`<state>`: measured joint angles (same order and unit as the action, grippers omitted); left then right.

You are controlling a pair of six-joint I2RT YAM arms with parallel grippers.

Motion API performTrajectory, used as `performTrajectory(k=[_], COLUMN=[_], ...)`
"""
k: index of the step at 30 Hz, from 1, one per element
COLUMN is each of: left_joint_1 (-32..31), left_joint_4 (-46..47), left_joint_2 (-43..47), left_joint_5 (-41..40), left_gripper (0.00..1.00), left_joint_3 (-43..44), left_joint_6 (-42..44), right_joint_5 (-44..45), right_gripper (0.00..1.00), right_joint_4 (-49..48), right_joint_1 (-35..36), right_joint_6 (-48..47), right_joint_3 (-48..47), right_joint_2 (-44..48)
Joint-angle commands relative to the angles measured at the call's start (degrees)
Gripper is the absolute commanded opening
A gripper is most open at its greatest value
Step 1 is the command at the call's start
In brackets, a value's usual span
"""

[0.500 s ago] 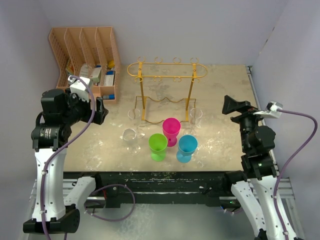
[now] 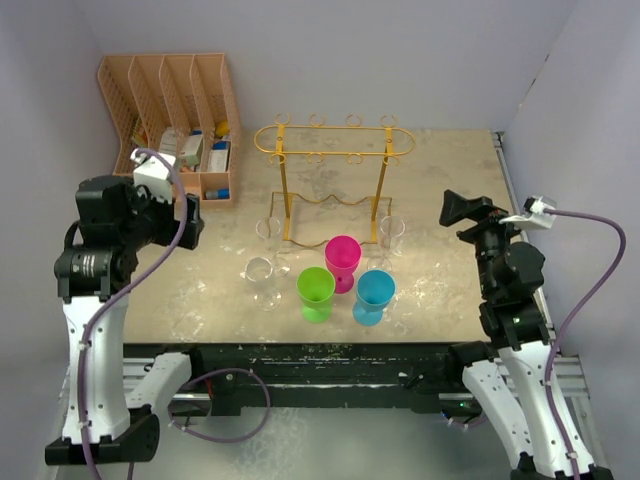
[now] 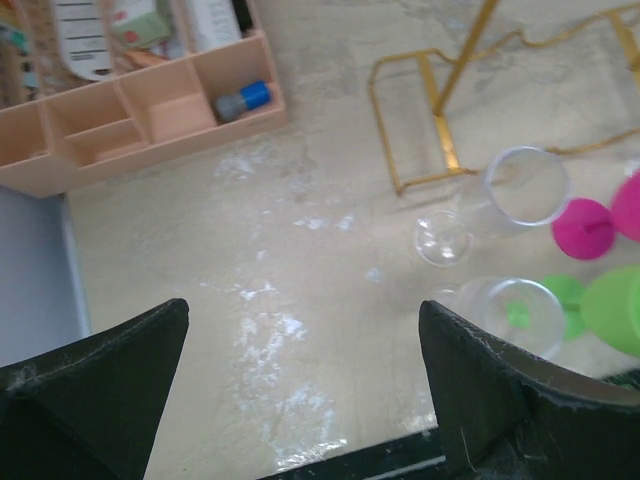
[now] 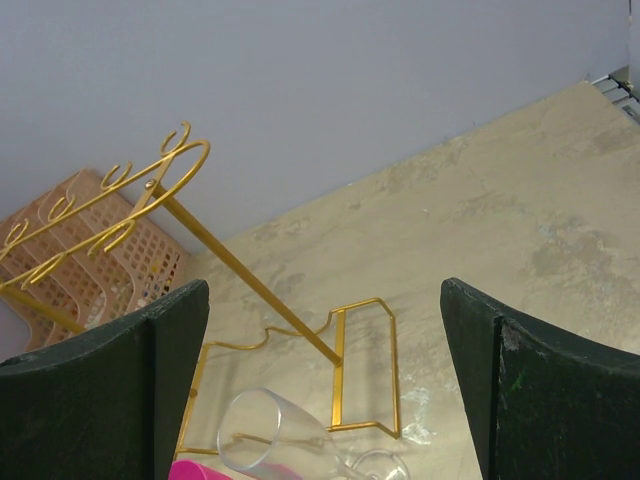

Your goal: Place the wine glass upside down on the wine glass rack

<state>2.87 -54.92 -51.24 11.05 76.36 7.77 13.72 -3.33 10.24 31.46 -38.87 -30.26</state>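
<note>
- Rack (image 2: 334, 140): thin gold wire, with an oval top rail carrying ring loops on two posts. The rail runs left to right.
- Wine glass (image 2: 259, 272): clear and stemmed, upright on the mottled beige counter (image 2: 450, 180), rim up, long axis vertical. It stands front-left of the rack, apart from it.
- Second glass (image 2: 268, 228) and third glass (image 2: 392, 232) stand at the ends of the rack's base.
- Left jaws and right jaws gape wide, holding nothing.

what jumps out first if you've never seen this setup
Three bright goblets, pink, green and blue, cluster at the front middle of the table. Behind them stands the gold wire rack, with clear wine glasses upright by its base. A peach organiser fills the far left corner.
</note>
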Motion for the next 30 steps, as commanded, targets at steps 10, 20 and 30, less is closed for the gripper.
performTrajectory(k=[10, 20, 30], left_joint_1=[-0.5, -9.4, -13.3], left_joint_4=[-4.1, 2.0, 5.1], left_joint_2=[-19.6, -26.6, -29.0], left_joint_5=[26.3, 20.5, 18.3], left_gripper=[0.66, 0.59, 0.61], left_joint_3=[14.6, 9.7, 7.1], left_joint_6=[-6.7, -8.1, -8.2], right_joint_5=[-3.1, -1.3, -2.4], right_gripper=[1.0, 1.0, 1.0], right_joint_4=[-0.8, 2.0, 1.8], right_joint_1=[0.4, 0.4, 0.4], right_joint_6=[-1.6, -2.2, -2.5], right_joint_3=[-4.5, -7.8, -9.3], right_joint_2=[-2.1, -1.4, -3.0])
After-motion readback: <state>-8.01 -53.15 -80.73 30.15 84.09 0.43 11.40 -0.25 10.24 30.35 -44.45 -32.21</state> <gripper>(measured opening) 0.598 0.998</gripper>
